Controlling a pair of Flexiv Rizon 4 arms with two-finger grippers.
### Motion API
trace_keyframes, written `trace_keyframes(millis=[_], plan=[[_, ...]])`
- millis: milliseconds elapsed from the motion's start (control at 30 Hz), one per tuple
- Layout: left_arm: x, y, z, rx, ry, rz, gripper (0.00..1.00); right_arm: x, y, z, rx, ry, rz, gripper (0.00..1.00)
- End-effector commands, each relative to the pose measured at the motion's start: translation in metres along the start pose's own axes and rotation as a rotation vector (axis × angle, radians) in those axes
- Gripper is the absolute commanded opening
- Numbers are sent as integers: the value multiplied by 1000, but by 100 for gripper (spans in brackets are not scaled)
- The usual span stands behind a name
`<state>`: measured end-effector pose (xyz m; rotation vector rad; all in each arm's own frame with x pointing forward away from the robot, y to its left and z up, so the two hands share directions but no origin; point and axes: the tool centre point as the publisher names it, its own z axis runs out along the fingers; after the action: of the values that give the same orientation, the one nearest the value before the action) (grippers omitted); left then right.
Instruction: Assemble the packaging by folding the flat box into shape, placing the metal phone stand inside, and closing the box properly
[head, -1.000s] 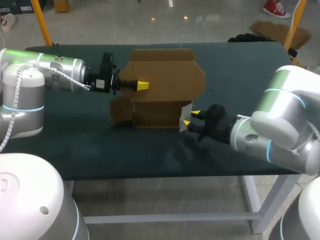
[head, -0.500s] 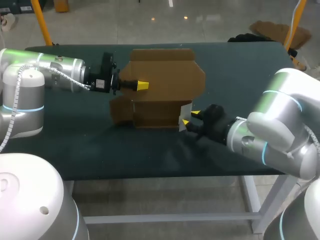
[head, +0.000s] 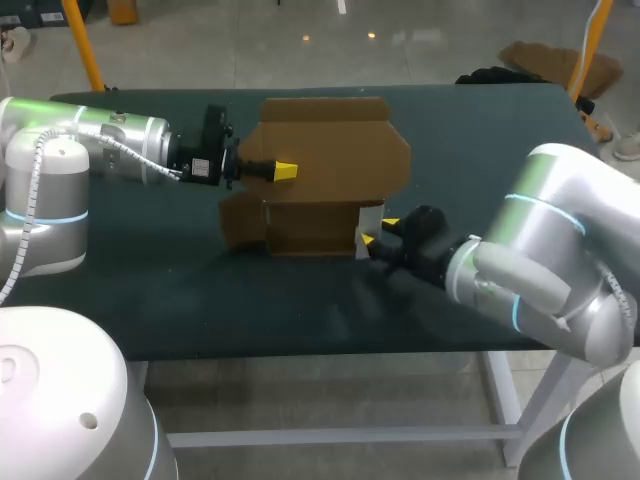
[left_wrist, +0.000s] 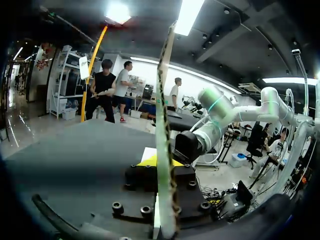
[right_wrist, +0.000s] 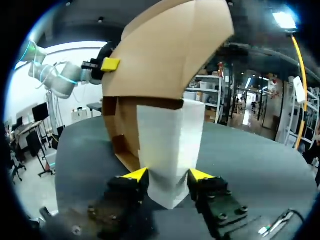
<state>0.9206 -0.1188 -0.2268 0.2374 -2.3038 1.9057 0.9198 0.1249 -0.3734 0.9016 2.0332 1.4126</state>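
Note:
The brown cardboard box (head: 330, 160) stands half folded at the table's middle, its open tray toward the front. My left gripper (head: 284, 170) is shut on the left part of the box's big raised lid, which the left wrist view shows edge-on (left_wrist: 163, 125) between the fingers of that gripper (left_wrist: 160, 167). My right gripper (head: 376, 231) is at the box's right front corner. In the right wrist view its two yellow tips (right_wrist: 167, 176) stand on either side of the pale side flap (right_wrist: 167, 145) and touch it. The big brown lid (right_wrist: 165, 45) rises behind. No phone stand is in view.
The dark green table (head: 200, 290) has bare surface in front of the box and to both sides. A loose brown side flap (head: 240, 222) lies flat at the box's left front. My right arm (left_wrist: 212, 127) shows beyond the lid in the left wrist view.
My right arm has shifted left, bringing its gripper closer against the box's right corner, and its fingers have spread a little. The left arm and the box have not moved.

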Motion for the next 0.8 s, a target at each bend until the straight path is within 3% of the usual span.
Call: trace_keyframes(millis=[33, 433, 800], plan=[[-1, 3, 1, -1, 2, 0, 0, 3, -1, 4, -7, -430, 15, 50], [-1, 3, 1, -1, 2, 0, 0, -1, -2, 6, 9, -591, 96, 49], [-1, 3, 1, -1, 2, 0, 0, -6, 1, 8, 13, -677, 148, 46]])
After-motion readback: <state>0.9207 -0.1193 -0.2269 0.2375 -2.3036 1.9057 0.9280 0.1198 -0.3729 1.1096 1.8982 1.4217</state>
